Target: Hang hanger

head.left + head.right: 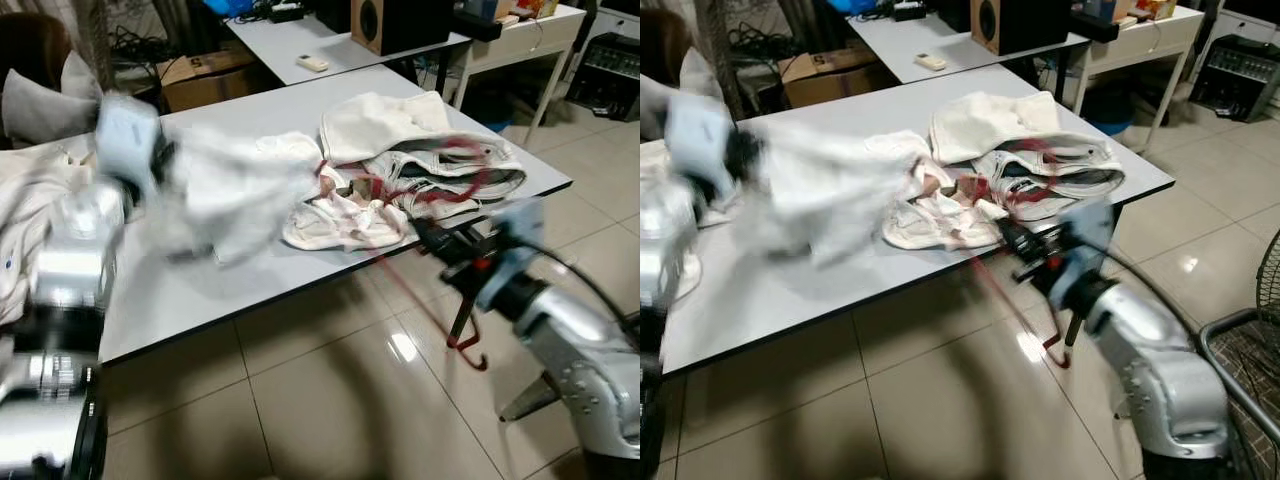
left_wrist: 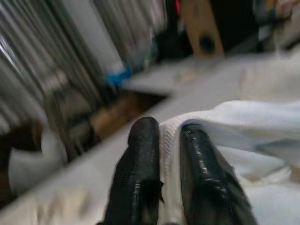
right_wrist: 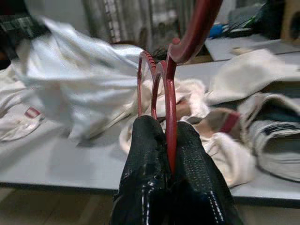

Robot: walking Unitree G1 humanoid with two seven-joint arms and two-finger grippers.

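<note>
A red hanger (image 3: 169, 89) is pinched between the black fingers of my right gripper (image 3: 169, 140), which is shut on it by the table's front edge (image 1: 455, 248). The hanger's hook (image 1: 470, 355) hangs below the table edge, and its red frame lies blurred over the clothes (image 1: 440, 165). My left gripper (image 2: 169, 136) is shut on the hem of a white garment (image 1: 225, 185), which is lifted above the table and blurred with motion.
The grey table (image 1: 190, 290) holds a pile of white and striped clothes (image 1: 400, 130) at its right end. More cloth (image 1: 25, 210) lies at the left. A second table (image 1: 300, 40) with a speaker (image 1: 375, 22) stands behind. A fan stands on the tiled floor at right.
</note>
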